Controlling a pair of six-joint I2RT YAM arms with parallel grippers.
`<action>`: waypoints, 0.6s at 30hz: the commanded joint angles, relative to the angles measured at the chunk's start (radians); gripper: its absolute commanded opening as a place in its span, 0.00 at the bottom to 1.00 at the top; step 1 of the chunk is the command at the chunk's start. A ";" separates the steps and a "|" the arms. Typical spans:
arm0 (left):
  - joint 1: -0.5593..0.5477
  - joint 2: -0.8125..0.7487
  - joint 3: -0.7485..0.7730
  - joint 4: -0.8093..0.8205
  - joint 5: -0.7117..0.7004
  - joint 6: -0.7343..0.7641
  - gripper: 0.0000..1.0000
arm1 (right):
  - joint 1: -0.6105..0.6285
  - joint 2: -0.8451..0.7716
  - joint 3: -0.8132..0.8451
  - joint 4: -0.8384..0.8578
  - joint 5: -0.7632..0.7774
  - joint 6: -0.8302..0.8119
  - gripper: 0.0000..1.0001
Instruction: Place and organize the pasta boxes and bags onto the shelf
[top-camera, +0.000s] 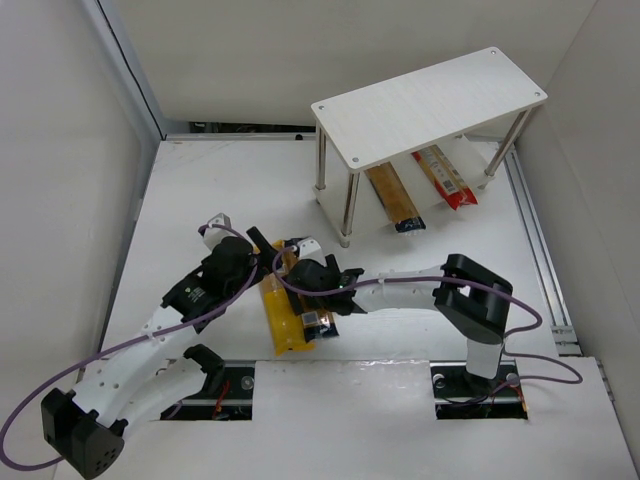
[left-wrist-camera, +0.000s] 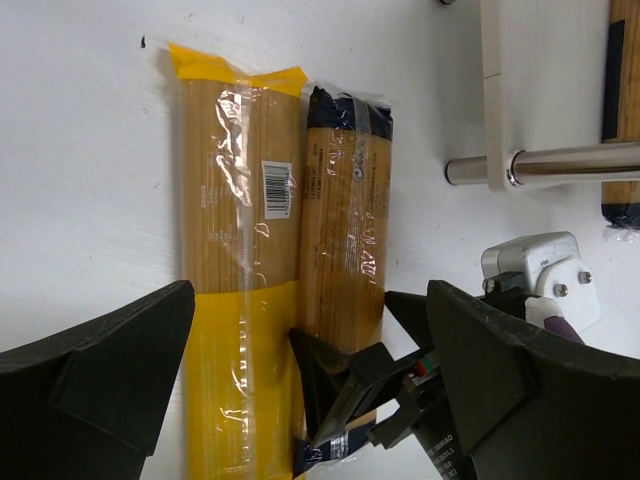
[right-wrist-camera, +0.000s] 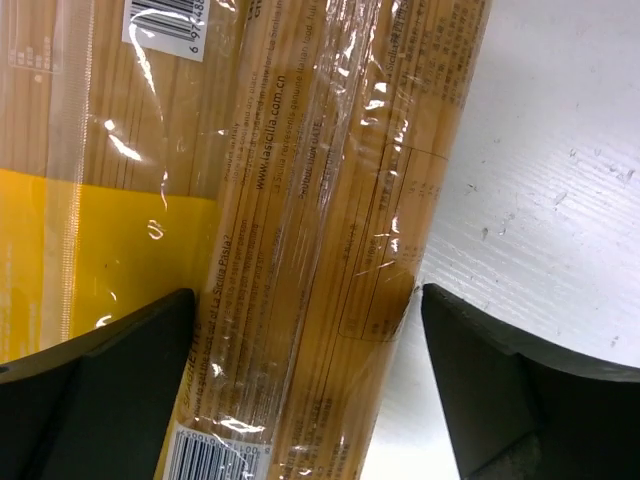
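A bright yellow spaghetti pack (top-camera: 283, 322) and an orange-brown pack with dark ends (top-camera: 322, 322) lie side by side on the table in front of the arms. My right gripper (top-camera: 314, 286) is open, its fingers straddling the orange-brown pack (right-wrist-camera: 330, 220); a small gap shows at its right finger. The yellow pack (right-wrist-camera: 90, 230) lies just left of it. My left gripper (top-camera: 264, 250) is wide open and empty, hovering over the far ends of both packs (left-wrist-camera: 225, 250). The shelf (top-camera: 430, 105) stands at the back right, with another orange-brown pack (top-camera: 395, 198) and the red pack (top-camera: 445, 177) on its lower tier.
A shelf leg (left-wrist-camera: 560, 165) shows in the left wrist view, close beyond the packs. My right gripper's fingers (left-wrist-camera: 330, 390) show there too, around the orange-brown pack (left-wrist-camera: 340, 220). White walls enclose the table on the left, back and right.
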 joint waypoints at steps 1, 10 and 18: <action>0.005 -0.004 -0.014 -0.001 -0.010 -0.012 1.00 | 0.001 -0.010 -0.031 -0.030 0.053 0.040 0.96; 0.005 -0.004 -0.014 -0.001 -0.010 -0.012 1.00 | -0.058 0.049 -0.056 0.020 -0.015 0.040 0.53; 0.005 -0.013 -0.014 -0.001 -0.019 -0.012 1.00 | -0.068 -0.149 -0.105 0.045 -0.028 -0.058 0.00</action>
